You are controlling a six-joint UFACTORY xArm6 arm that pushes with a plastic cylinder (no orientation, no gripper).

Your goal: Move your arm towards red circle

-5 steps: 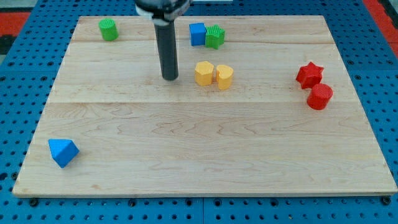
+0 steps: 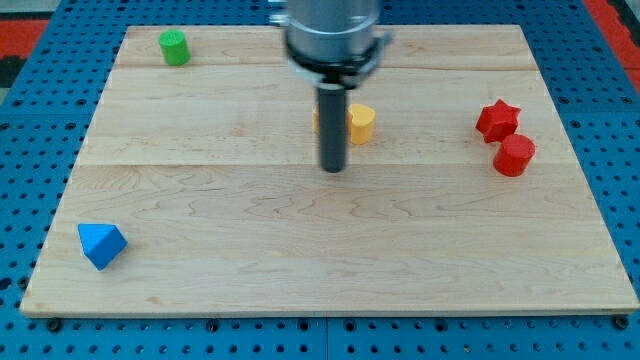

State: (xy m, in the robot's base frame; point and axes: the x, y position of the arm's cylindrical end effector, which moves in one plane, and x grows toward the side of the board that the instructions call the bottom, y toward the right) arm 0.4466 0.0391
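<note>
The red circle (image 2: 515, 155) lies near the board's right edge, just below a red star (image 2: 497, 119). My tip (image 2: 332, 168) rests on the wooden board (image 2: 300, 240) near its middle, well to the left of the red circle. The rod stands in front of two yellow blocks; one yellow block (image 2: 361, 123) shows to its right, the other is mostly hidden behind the rod.
A green cylinder (image 2: 174, 47) sits at the top left. A blue triangular block (image 2: 101, 244) sits at the bottom left. The arm's body hides the blue and green blocks at the top middle.
My tip has moved right and down the view, from left of the yellow blocks to just below them. The blocks have not moved.
</note>
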